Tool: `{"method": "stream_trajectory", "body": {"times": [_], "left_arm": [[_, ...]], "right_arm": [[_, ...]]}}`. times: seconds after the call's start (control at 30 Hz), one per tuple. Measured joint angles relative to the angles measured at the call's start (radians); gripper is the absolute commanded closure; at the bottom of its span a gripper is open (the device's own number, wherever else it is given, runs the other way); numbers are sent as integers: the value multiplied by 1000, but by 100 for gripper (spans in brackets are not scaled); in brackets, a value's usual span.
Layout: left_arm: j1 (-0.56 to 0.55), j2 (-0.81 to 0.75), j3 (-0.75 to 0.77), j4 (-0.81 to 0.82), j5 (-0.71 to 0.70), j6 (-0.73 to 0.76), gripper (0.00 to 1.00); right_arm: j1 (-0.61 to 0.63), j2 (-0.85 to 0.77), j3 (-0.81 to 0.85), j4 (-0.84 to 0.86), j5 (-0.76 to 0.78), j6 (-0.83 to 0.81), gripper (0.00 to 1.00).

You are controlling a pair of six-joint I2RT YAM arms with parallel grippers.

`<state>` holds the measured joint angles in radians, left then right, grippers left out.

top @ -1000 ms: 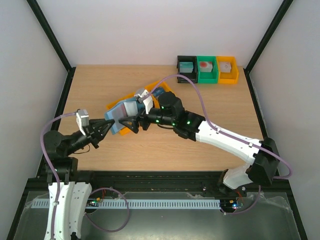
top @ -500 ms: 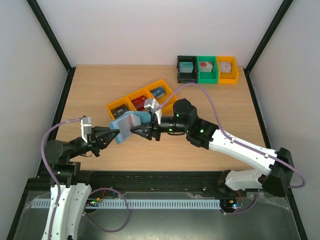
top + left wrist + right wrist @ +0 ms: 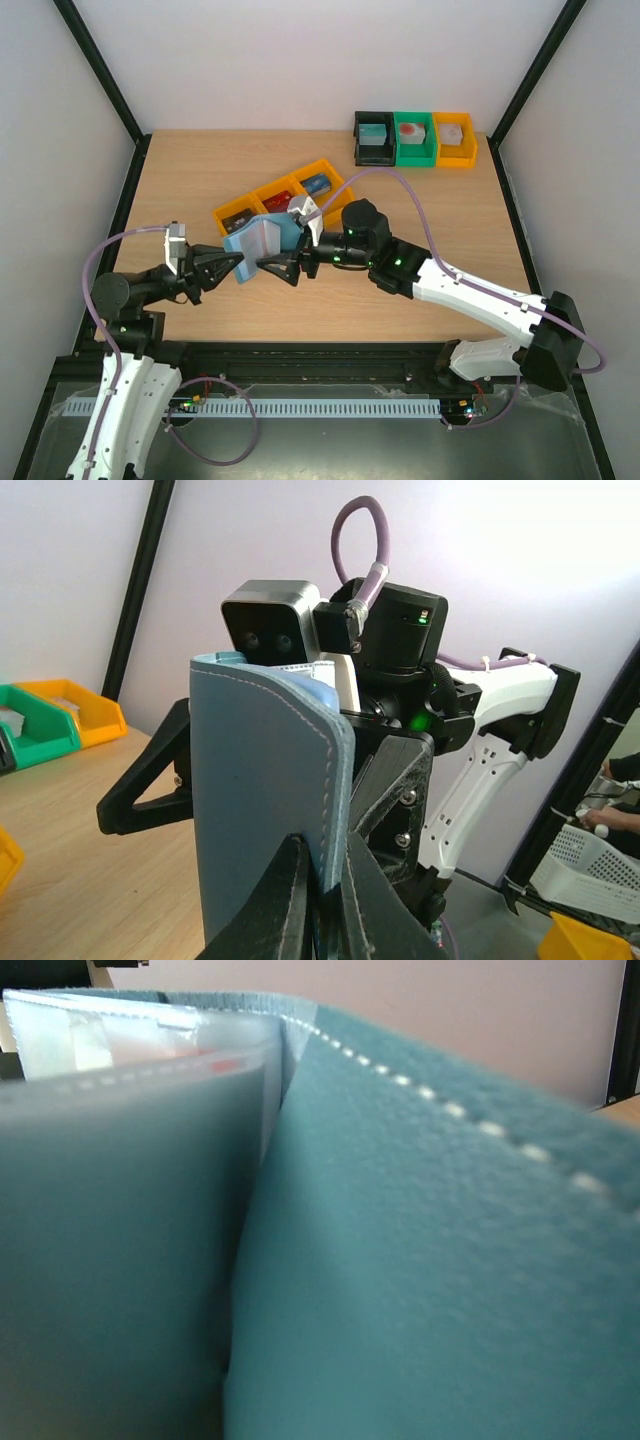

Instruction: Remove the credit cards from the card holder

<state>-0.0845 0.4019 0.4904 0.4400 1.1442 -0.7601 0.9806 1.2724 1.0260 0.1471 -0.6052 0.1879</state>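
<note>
The light blue stitched card holder (image 3: pixel 257 240) stands upright above the table, opened like a book. My left gripper (image 3: pixel 232 266) is shut on its lower edge, the black fingers (image 3: pixel 290 900) pinching one cover (image 3: pixel 260 780). My right gripper (image 3: pixel 270 252) is open and straddles the holder from the other side, with one finger (image 3: pixel 150 790) on each flank. In the right wrist view the holder (image 3: pixel 440 1260) fills the frame. A clear sleeve (image 3: pixel 130 1210) shows a faint red patch behind it. A red credit card (image 3: pixel 277 205) and a blue one (image 3: pixel 318 185) lie in the orange tray.
The orange three-compartment tray (image 3: pixel 238 212) lies just behind the holder. A black bin (image 3: pixel 374 137), a green bin (image 3: pixel 413 138) and an orange bin (image 3: pixel 455 138) stand in a row at the back right. The table's left edge (image 3: pixel 128 215) is beside my left arm.
The holder, carried by my left arm, has come off the tray toward the near left, then settled. The right arm has moved a little toward the table's near edge. My left grip has not changed.
</note>
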Motion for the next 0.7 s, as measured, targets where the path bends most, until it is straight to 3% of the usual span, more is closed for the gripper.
{"method": "stream_trajectory", "body": {"times": [0.47, 0.6, 0.7], "left_arm": [[-72, 7, -8, -35, -3, 148, 98], [-86, -21, -17, -66, -25, 203, 98], [-90, -37, -34, -77, -56, 227, 98]], "right_arm": [[-5, 34, -1, 29, -89, -29, 1], [-5, 46, -1, 47, -134, -33, 30], [-5, 59, 0, 64, -161, -24, 38]]}}
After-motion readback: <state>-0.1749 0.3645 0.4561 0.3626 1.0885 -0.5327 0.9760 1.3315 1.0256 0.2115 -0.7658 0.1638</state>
